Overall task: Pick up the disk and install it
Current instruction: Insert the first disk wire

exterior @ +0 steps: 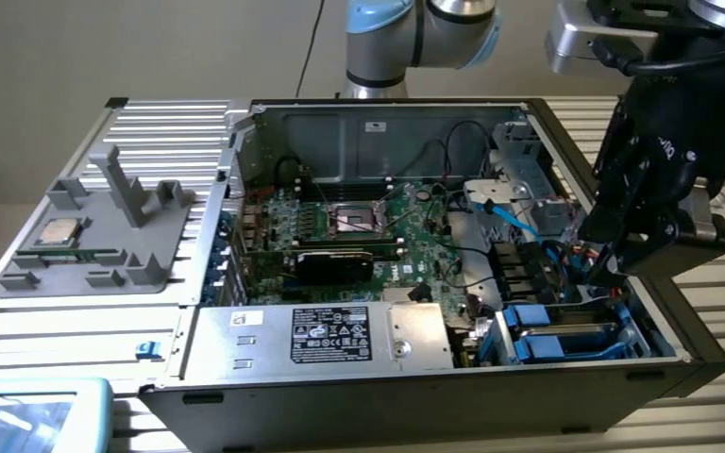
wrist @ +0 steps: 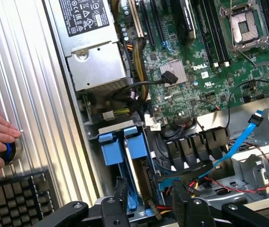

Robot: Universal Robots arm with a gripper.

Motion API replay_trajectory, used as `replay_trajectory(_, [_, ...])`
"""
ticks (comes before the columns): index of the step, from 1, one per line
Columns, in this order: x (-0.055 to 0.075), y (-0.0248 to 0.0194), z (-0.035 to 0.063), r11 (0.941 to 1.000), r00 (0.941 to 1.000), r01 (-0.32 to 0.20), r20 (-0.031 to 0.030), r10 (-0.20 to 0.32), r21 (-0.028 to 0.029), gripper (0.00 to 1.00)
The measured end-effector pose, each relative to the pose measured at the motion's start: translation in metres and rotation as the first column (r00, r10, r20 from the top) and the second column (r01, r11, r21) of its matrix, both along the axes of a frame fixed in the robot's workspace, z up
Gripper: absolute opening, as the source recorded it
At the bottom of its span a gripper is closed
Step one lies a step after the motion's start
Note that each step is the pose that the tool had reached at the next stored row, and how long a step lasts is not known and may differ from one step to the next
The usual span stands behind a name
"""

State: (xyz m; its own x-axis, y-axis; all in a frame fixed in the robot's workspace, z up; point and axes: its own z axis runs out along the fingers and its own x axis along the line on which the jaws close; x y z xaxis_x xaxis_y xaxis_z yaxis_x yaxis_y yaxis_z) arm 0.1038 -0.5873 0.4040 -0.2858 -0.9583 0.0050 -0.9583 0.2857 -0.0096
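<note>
Gripper (wrist: 149, 202): stood wide, empty, just above disk (wrist: 124, 147), exterior view's lower right
Risk: judged likely that closing askew could jam it or snag blue cable (wrist: 238, 142)

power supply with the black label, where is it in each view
Exterior view: the power supply lies along the case's near wall, in front of the motherboard.
Wrist view: the power supply sits between the ribbed table top and the motherboard.
Shared landmark: the CPU socket on the motherboard.
</note>
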Motion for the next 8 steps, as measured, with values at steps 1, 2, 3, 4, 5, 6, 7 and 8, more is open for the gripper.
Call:
replay_trajectory(1, [0.0002,-0.0014,0.0000,1.0000,1.0000,0.000,-0.0001,0.000,0.0022,0.50])
replay_trajectory(2, [0.0006,-0.0023,0.0000,1.0000,1.0000,-0.002,-0.0001,0.002,0.0044,0.50])
replay_trajectory(3, [0.0010,-0.0028,0.0001,1.0000,1.0000,-0.004,-0.0001,0.004,0.0072,0.50])
replay_trajectory(4, [0.0017,-0.0030,0.0000,0.9999,1.0000,-0.007,-0.0001,0.007,0.0114,0.50])
replay_trajectory(5, [0.0025,-0.0031,0.0000,0.9998,0.9999,-0.011,-0.0001,0.011,0.0161,0.50])
replay_trajectory(6, [0.0033,-0.0031,0.0001,0.9997,0.9999,-0.016,0.0001,0.016,0.0186,0.50])
replay_trajectory(7, [0.0040,-0.0031,0.0001,0.9995,0.9997,-0.023,0.0001,0.023,0.0202,0.50])
replay_trajectory(8, [0.0047,-0.0031,0.0001,0.9993,0.9996,-0.030,0.0002,0.030,0.0213,0.50])
